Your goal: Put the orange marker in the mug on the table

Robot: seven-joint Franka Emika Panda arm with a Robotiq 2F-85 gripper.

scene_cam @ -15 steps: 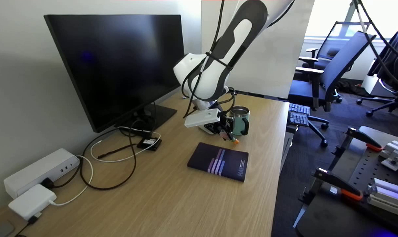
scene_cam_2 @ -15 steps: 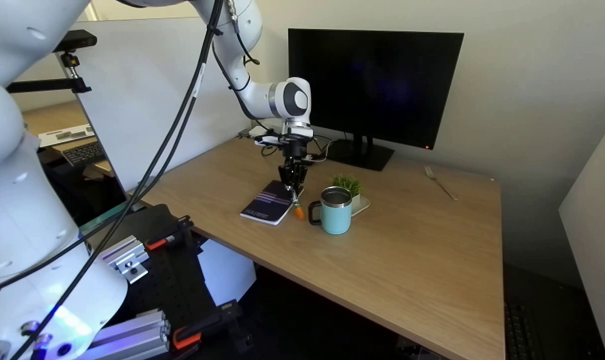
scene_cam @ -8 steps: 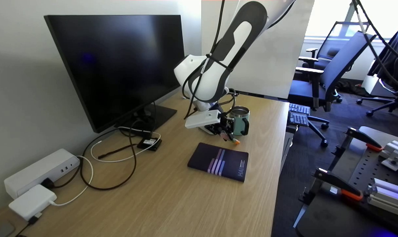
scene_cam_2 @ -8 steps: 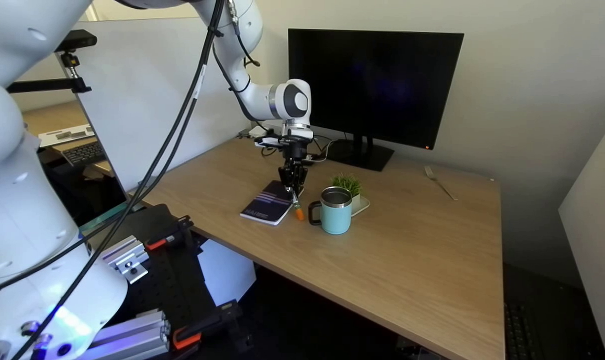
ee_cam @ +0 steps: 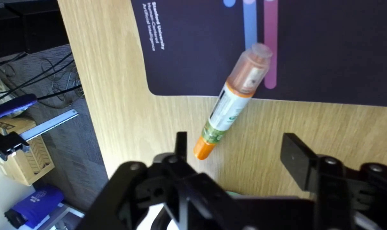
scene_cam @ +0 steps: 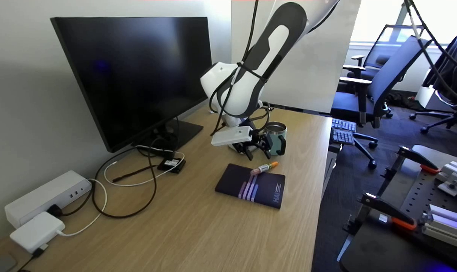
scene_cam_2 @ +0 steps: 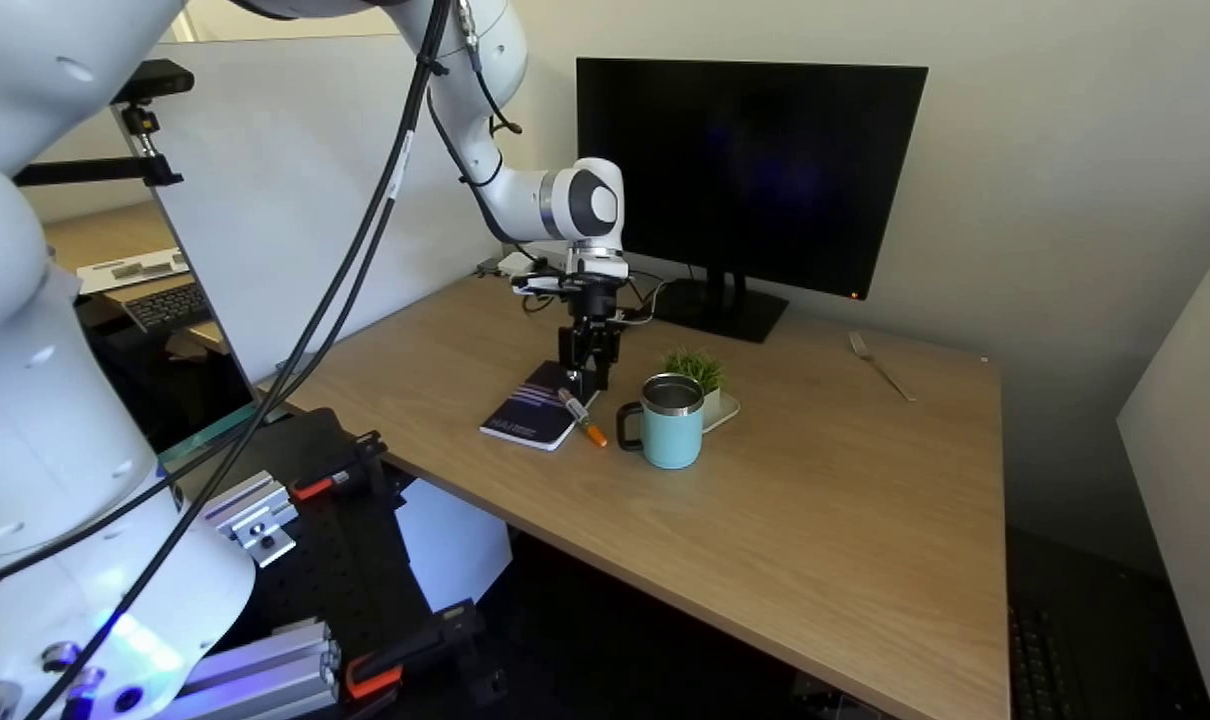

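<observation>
The orange marker (ee_cam: 227, 110), white-labelled with an orange tip, lies slantwise over the notebook's edge. Its clear pinkish end is over the cover and its orange end over the wood of the table (scene_cam: 198, 234). In both exterior views the marker (scene_cam: 264, 168) is just below my gripper (scene_cam: 259, 157). In the wrist view the gripper (ee_cam: 236, 147) is open, its fingers wide apart, with only the marker's orange end near the left finger and nothing held. The teal mug (scene_cam_2: 673, 432) stands upright beside the gripper, its handle toward the marker; its inside bottom is not visible.
A dark notebook (scene_cam: 247, 190) lies under part of the marker. Behind the mug stands a small potted plant (scene_cam_2: 695, 368). A monitor (scene_cam_2: 745, 190) rises at the back, a fork (scene_cam_2: 880, 366) lies farther off, and cables (scene_cam: 153, 189) loop over the tabletop.
My gripper has opened and let go of the marker. The marker, tilted in the jaws before, has dropped onto the notebook's edge. The arm has hardly moved; mug and notebook have stayed put.
</observation>
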